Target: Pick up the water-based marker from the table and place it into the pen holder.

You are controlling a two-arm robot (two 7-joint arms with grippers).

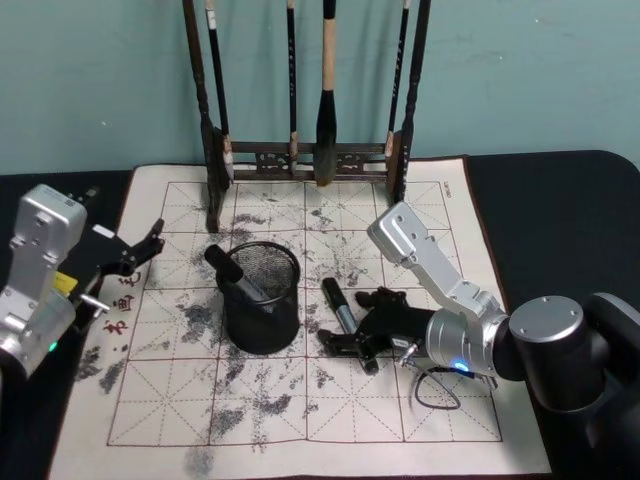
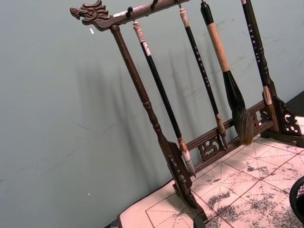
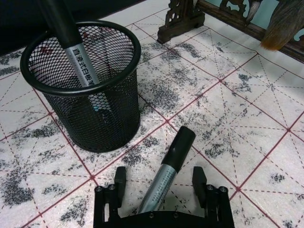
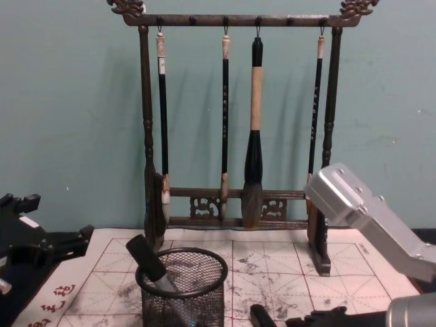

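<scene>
Black wire mesh forms the pen holder (image 1: 262, 297), which stands upright near the middle of the ink-spotted practice mat (image 1: 150, 400). A second marker (image 1: 236, 274) leans inside it, its cap poking over the rim toward 10 o'clock. The marker (image 1: 338, 304) lies flat on the mat at about 3 o'clock from the holder, near it but apart, with its black cap pointing toward 12 o'clock. The right gripper (image 1: 350, 328) sits low at the marker's tail end, reaching in from 4 o'clock. The right wrist view adds what the head view leaves unclear: the two fingers (image 3: 119, 178) are spread on either side of the silver printed barrel, neither touching it, so nothing is grasped. The left gripper (image 1: 125, 268) hovers at the mat's 9 o'clock edge, fingers apart and empty. At 12 o'clock stands the brush rack (image 1: 300, 155). The chest view takes in its four hanging brushes (image 4: 253, 136) from hook to tip, while the left wrist view shows the carved dragon head (image 2: 90, 12) on its top bar.
</scene>
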